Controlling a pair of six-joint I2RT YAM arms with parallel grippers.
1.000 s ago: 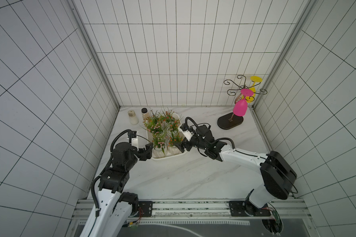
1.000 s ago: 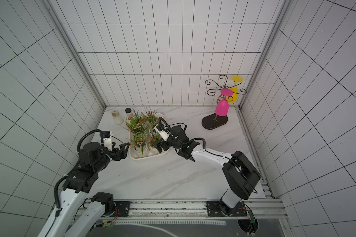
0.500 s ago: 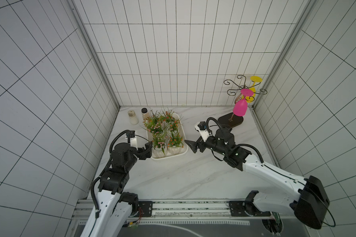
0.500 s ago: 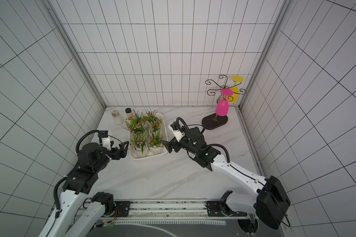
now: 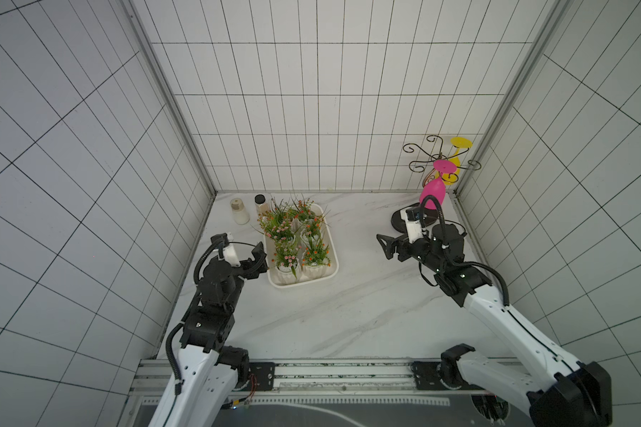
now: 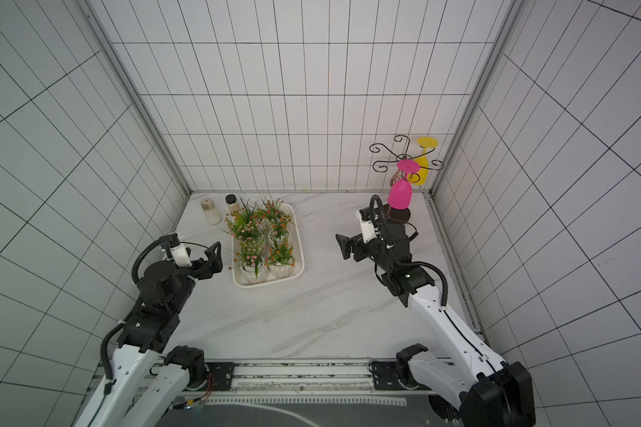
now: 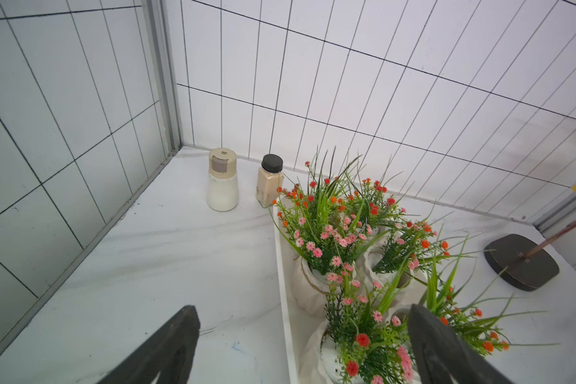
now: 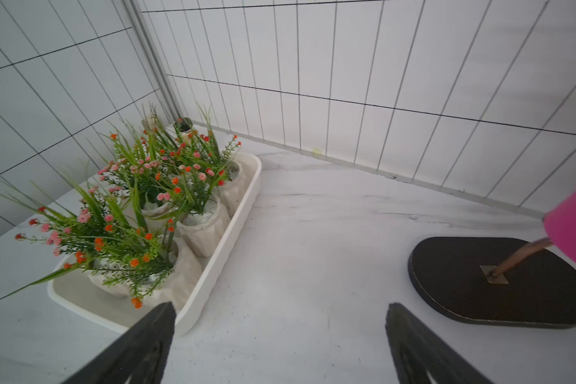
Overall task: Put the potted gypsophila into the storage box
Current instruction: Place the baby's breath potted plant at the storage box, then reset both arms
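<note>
**Both grippers open and empty; six pots in the tray**

Nearest the front rail, two white-and-black arms reached out over the white marble-patterned tabletop [image 5: 348, 314]. The left gripper [image 5: 259, 258] hung near the left rim of the shallow white rectangular plastic storage box [image 5: 304, 284], its fingers spread wide with nothing between them. The right gripper [image 5: 385, 247] hung well apart from the box on its other side, equally wide and holding nothing. Inside the box stood six potted gypsophila [image 5: 296, 240], small white ribbed pots of green plastic sprigs with pink and orange blossoms, upright in two rows of three. Beyond the box, near the back wall, a white shaker bottle with a beige cap [image 5: 239, 212] and a beige jar with a black lid [image 5: 260, 205] stood side by side. In the far right corner, a dark oval-based metal stand [image 8: 479, 292] carried a pink plastic goblet [image 5: 433, 192] and a yellow plastic goblet [image 5: 457, 155] upside down on scrolled wire arms.
</note>
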